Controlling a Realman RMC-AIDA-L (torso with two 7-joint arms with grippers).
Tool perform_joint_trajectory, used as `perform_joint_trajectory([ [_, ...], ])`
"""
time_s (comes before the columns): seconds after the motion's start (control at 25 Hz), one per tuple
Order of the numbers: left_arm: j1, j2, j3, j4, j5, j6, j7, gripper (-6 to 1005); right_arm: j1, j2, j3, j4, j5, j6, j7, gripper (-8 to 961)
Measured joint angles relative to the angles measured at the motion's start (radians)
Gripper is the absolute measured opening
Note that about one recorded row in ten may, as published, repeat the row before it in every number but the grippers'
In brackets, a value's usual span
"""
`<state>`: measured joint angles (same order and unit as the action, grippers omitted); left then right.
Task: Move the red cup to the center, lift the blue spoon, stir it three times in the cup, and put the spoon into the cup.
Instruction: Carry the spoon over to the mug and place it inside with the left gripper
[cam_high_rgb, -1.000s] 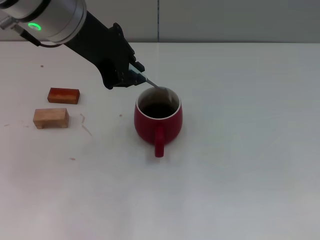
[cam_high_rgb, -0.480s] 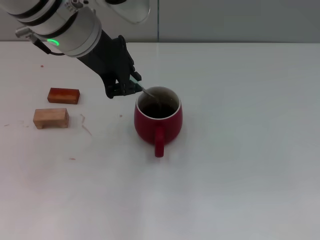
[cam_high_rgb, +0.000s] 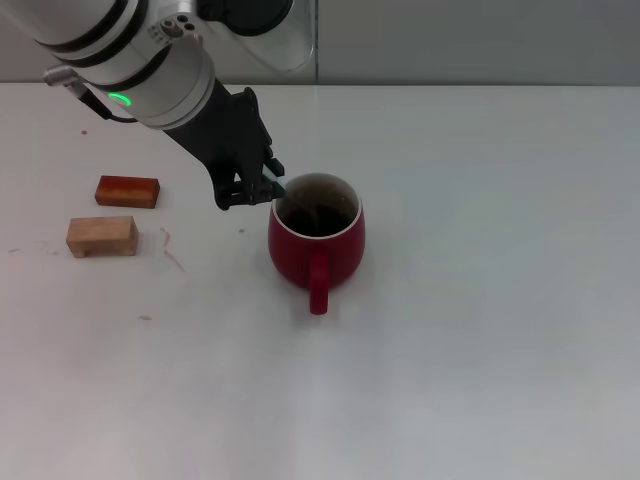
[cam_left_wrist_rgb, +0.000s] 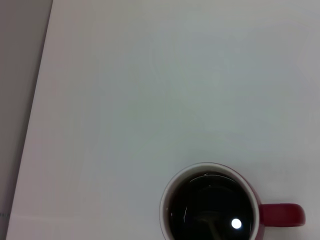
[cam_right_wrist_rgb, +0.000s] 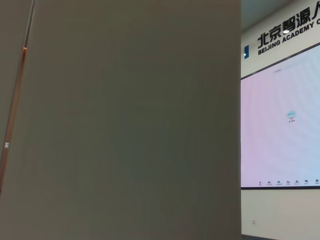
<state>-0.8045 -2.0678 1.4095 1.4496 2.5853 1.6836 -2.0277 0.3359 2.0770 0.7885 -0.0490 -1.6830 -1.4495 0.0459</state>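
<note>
The red cup (cam_high_rgb: 316, 245) stands near the middle of the white table (cam_high_rgb: 480, 330), handle toward me, dark inside. My left gripper (cam_high_rgb: 264, 186) is at the cup's far-left rim, shut on the blue spoon (cam_high_rgb: 285, 192). The spoon's pale handle is hidden in the fingers; its grey neck slants down over the rim into the cup. The left wrist view looks down into the cup (cam_left_wrist_rgb: 210, 207) and shows the spoon's metal end (cam_left_wrist_rgb: 211, 221) in the dark inside. My right gripper is out of view; its wrist camera sees only a wall and a screen.
An orange-red block (cam_high_rgb: 127, 191) and a tan wooden block (cam_high_rgb: 102, 236) lie at the table's left, apart from the cup. A grey wall runs along the table's far edge.
My left gripper has dropped lower and closer to the cup's rim, and the spoon has gone deeper into the cup. The cup and blocks have not moved.
</note>
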Motion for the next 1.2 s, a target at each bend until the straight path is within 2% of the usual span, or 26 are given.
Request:
perform_joint_trajectory([
  [0.52,0.013,-0.001,0.099,-0.003,0.067,-0.059,-0.046,165,-0.006,0.000,0.000,0.000,-0.001,-0.002,0.000,639],
  [1.2,0.016,-0.003,0.136,0.024,0.056,-0.020,-0.051,165,-0.013,0.000,0.000,0.010,-0.001,-0.003,0.000,640],
])
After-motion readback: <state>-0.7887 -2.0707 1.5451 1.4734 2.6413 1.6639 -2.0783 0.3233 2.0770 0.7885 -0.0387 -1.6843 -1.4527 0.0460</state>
